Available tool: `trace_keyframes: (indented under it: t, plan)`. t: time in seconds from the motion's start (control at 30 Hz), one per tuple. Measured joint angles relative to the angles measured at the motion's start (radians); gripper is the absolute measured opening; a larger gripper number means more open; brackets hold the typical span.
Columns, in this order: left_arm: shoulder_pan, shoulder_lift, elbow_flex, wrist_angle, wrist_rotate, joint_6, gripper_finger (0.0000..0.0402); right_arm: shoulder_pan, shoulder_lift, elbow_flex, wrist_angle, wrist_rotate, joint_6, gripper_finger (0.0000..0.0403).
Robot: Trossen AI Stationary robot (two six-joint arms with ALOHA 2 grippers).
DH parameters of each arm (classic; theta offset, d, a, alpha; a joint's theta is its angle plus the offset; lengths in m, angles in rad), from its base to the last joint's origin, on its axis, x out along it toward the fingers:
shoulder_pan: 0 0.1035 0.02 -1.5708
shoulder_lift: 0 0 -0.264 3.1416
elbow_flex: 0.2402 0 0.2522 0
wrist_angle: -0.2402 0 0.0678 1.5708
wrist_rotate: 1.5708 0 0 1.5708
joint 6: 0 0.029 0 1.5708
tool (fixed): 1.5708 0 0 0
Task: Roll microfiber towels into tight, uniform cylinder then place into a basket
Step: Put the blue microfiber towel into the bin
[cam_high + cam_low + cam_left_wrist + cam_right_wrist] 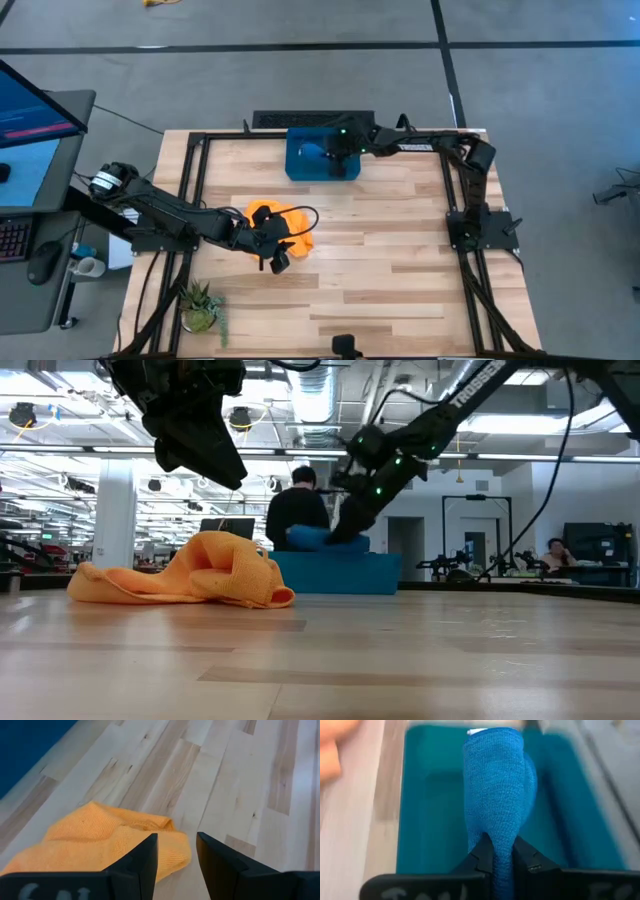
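Note:
The yellow-orange towel (283, 220) lies crumpled on the wood left of the table's middle, also seen in the low view (195, 575) and the left wrist view (100, 837). My left gripper (177, 855) hangs open above its near right edge, well clear of it (200, 430). The dark blue basket (300, 168) stands at the far middle. The rolled blue towel (495, 790) sticks out over the basket (430, 820), with my right gripper (502, 862) shut on it. My right gripper pinches the blue roll's near end (502, 845) between its two fingers. The fingers slant down from the table's right side and lie along the roll. The roll reaches left from them over the basket's floor; whether its far end (305, 537) rests there, I cannot tell.
A black bar (312, 120) lies just beyond the basket at the far edge. A small potted plant (200, 305) stands at the near left corner. Dark frame rails (460, 200) run along the table's sides. People sit in the room behind (297, 505).

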Motion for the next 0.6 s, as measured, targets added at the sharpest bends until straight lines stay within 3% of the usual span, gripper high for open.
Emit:
trace_keyframes:
  t: [0.23, 0.6]
  plan:
    - [0.0, 0.0, 0.0, -0.003, -0.001, -0.001, 0.0125, 0.0, 0.076, 0.054, -0.116, -0.018, -0.022, 0.0043]
    - [0.0, 0.0, 0.0, -0.002, -0.002, -0.006, 0.0125, 0.02, 0.075, 0.055, -0.192, -0.02, -0.053, 0.0046]
